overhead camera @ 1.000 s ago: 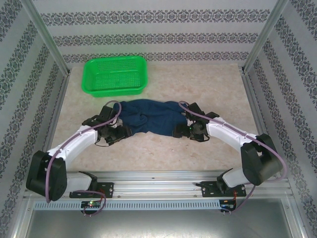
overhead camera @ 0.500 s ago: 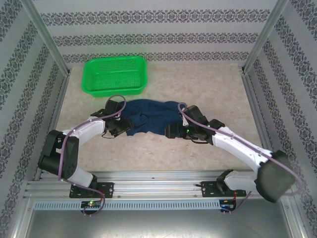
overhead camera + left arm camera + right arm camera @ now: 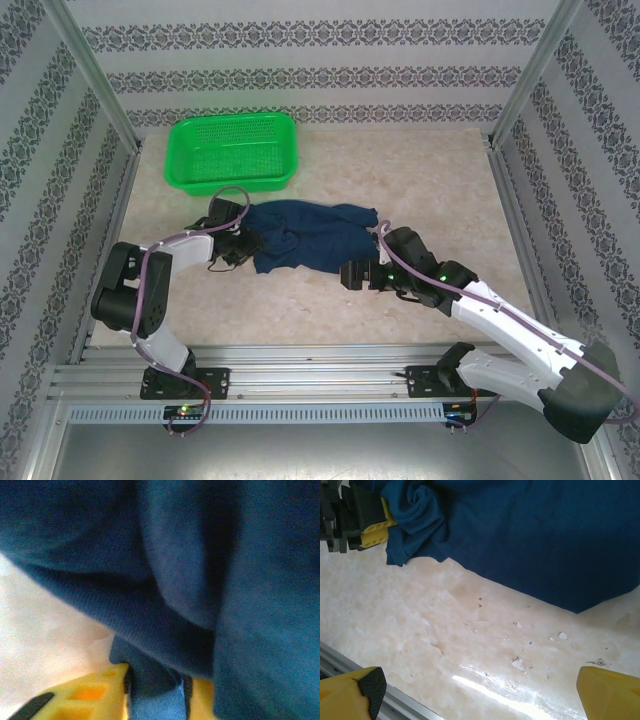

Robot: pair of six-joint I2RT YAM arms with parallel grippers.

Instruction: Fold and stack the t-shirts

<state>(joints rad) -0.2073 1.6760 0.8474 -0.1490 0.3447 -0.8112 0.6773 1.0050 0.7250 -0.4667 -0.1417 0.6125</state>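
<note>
On the table (image 3: 430,180), the dark blue t-shirt (image 3: 305,232) lies bunched up in the middle, near the green basket (image 3: 235,150). The left gripper (image 3: 245,250) is at the shirt's left end, its jaws narrow with a fold of cloth pinched between them. The right gripper (image 3: 477,682) is wide open over bare table, just beside the shirt's edge. It likely needs to grab the other end. Then both arms should pull apart gently to spread the shirt flat.
</note>
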